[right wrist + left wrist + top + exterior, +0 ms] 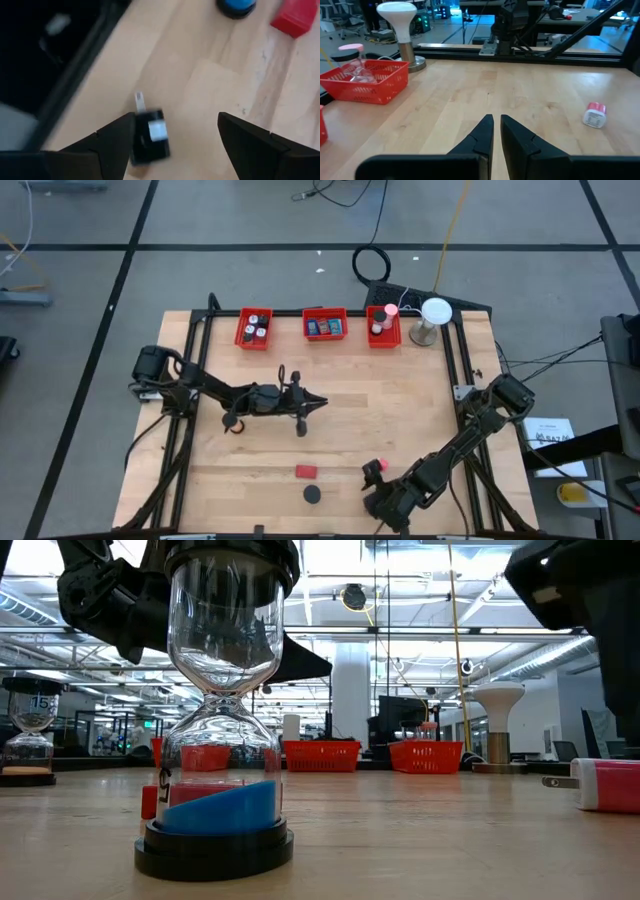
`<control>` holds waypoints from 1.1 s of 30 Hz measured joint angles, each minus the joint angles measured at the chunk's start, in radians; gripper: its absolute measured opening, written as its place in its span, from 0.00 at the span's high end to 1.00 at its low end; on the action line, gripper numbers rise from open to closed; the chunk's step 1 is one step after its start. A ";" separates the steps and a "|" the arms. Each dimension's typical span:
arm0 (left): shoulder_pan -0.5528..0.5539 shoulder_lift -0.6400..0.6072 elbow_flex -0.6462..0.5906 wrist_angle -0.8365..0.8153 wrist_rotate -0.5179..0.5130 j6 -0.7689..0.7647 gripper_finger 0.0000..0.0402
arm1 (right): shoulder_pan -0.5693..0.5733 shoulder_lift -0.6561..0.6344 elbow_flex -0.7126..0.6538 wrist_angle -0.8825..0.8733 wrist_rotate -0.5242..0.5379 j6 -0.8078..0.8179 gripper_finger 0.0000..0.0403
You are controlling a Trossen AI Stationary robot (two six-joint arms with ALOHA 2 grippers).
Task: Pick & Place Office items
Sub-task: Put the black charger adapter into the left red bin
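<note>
We found the three red bins part filled; a red block, hourglass and pink plug remained loose; right gripper gaped empty, left gripper pinched shut, holding nothing

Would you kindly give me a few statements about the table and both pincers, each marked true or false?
1. The right pincer stands open over the wooden table. True.
2. The left pincer is wide open. False: its fingers are nearly together.
3. Three red rectangular bins line the table's far edge. True.
4. The hourglass with blue sand lies on its side. False: it stands upright.
5. The small red block sits inside a bin. False: it lies on the bare table.
</note>
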State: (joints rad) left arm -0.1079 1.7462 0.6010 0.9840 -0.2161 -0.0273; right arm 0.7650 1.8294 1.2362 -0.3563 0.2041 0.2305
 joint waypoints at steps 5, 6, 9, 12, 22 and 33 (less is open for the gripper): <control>-0.031 0.000 0.000 0.000 0.000 -0.001 0.91 | -0.001 -0.001 0.000 0.040 -0.062 0.195 0.31; -0.038 0.000 0.000 0.000 0.000 -0.001 0.91 | 0.002 0.000 0.000 0.037 -0.074 0.206 0.31; -0.060 0.000 0.000 0.000 0.000 -0.001 0.91 | 0.017 0.000 0.000 0.032 -0.076 0.201 0.31; -0.083 0.000 0.000 -0.008 -0.004 -0.001 0.91 | 0.031 0.011 0.001 0.032 -0.074 0.172 0.31; -0.169 0.001 0.000 -0.052 -0.106 -0.038 0.91 | 0.036 0.084 0.000 0.038 -0.019 0.164 0.37; -0.193 -0.059 -0.039 -0.047 -0.188 -0.166 0.91 | 0.024 0.029 0.000 0.037 0.072 0.280 0.66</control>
State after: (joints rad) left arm -0.3006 1.6871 0.5621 0.9375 -0.4036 -0.1930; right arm 0.7891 1.8579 1.2358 -0.3195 0.2765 0.5108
